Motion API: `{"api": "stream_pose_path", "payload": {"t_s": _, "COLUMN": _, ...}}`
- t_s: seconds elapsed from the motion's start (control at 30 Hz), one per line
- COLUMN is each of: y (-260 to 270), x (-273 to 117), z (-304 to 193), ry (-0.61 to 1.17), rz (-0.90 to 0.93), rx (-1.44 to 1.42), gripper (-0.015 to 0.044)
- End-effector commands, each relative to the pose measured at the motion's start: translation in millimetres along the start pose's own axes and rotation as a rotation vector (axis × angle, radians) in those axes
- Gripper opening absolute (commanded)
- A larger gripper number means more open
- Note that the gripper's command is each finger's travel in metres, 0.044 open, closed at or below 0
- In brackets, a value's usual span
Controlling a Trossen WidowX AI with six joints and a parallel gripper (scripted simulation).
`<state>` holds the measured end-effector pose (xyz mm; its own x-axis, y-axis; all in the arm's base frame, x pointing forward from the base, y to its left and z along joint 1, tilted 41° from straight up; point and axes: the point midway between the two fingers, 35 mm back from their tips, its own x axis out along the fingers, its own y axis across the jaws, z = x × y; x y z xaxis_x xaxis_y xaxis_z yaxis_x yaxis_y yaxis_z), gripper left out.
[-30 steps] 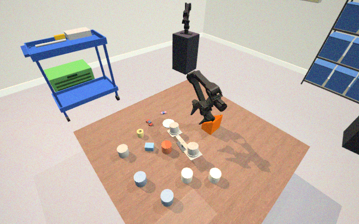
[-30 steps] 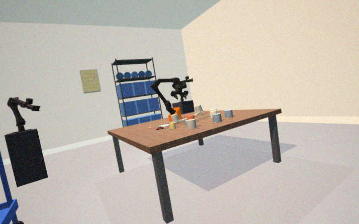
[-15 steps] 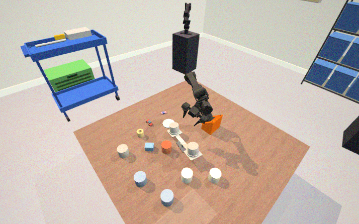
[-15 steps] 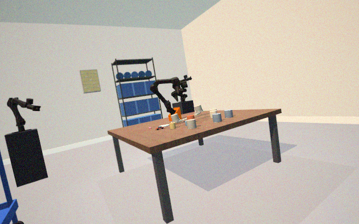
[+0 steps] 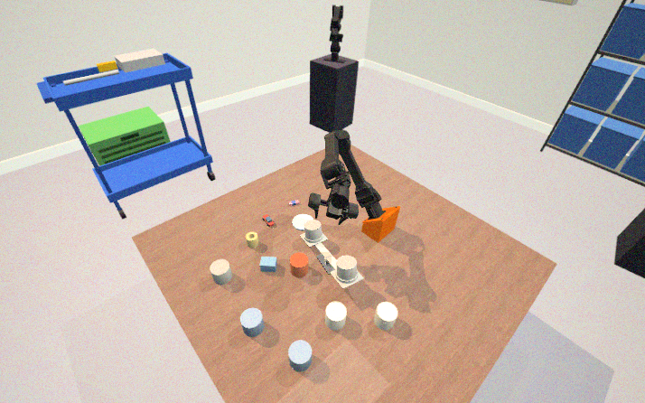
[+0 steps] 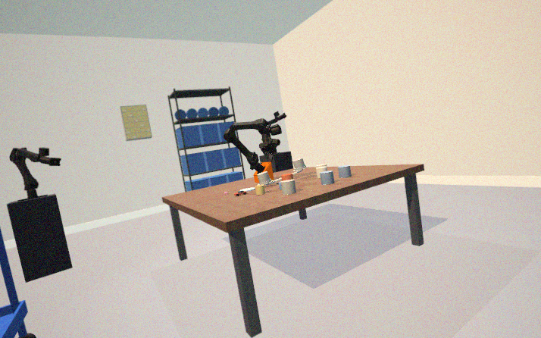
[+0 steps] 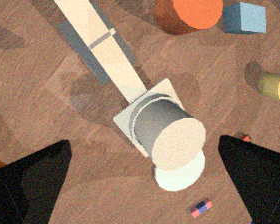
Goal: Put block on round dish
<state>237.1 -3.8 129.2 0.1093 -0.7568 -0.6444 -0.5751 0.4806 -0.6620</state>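
In the top view, one cup (image 5: pixel 313 230) (image 6: pixel 263 177) (image 7: pixel 178 144) was held up by the end of the balance (image 5: pixel 321 248) (image 7: pixel 116 65) near the round dish (image 5: pixel 300 221) (image 6: pixel 246 190) (image 7: pixel 181 176), and the other cup (image 5: pixel 346 268) (image 6: pixel 298 164) by the far end. The block was hidden.

In the outside view, the gripper (image 5: pixel 330 216) (image 6: pixel 270 150) (image 7: pixel 145 145) was held up over the table (image 6: pixel 222 210). Both cups were seen standing.

In the wrist view, the gripper was wide open, with nothing held. The cup by the dish was seen between its fingers, not touched.
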Motion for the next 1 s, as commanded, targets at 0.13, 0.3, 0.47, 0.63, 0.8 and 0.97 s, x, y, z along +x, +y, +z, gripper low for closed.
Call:
{"api": "stream_pose_path", "payload": {"t_s": 0.13, "y": -23.8, "x": 19.9, "z": -12.8, "ry": 0.016, "rz": 0.102, "rx": -0.217, "gripper": 0.0440}}
{"api": "stream_pose_path", "payload": {"t_s": 0.3, "y": -38.8, "x": 34.3, "z": -24.5, "ry": 0.010, "rz": 0.164, "rx": -0.372, "gripper": 0.0440}}
{"api": "stream_pose_path", "payload": {"t_s": 0.47, "y": -53.0, "x": 48.2, "z": -38.3, "ry": -0.009, "rz": 0.217, "rx": -0.532, "gripper": 0.0440}}
{"api": "stream_pose_path", "payload": {"t_s": 0.63, "y": -57.1, "x": 52.3, "z": -42.9, "ry": -0.017, "rz": 0.231, "rx": -0.579, "gripper": 0.0440}}
{"api": "stream_pose_path", "payload": {"t_s": 0.8, "y": -54.1, "x": 65.7, "z": -43.6, "ry": -0.016, "rz": 0.231, "rx": -0.579, "gripper": 0.0440}}
{"api": "stream_pose_path", "payload": {"t_s": 0.97, "y": -53.1, "x": 70.8, "z": -43.5, "ry": -0.017, "rz": 0.231, "rx": -0.579, "gripper": 0.0440}}
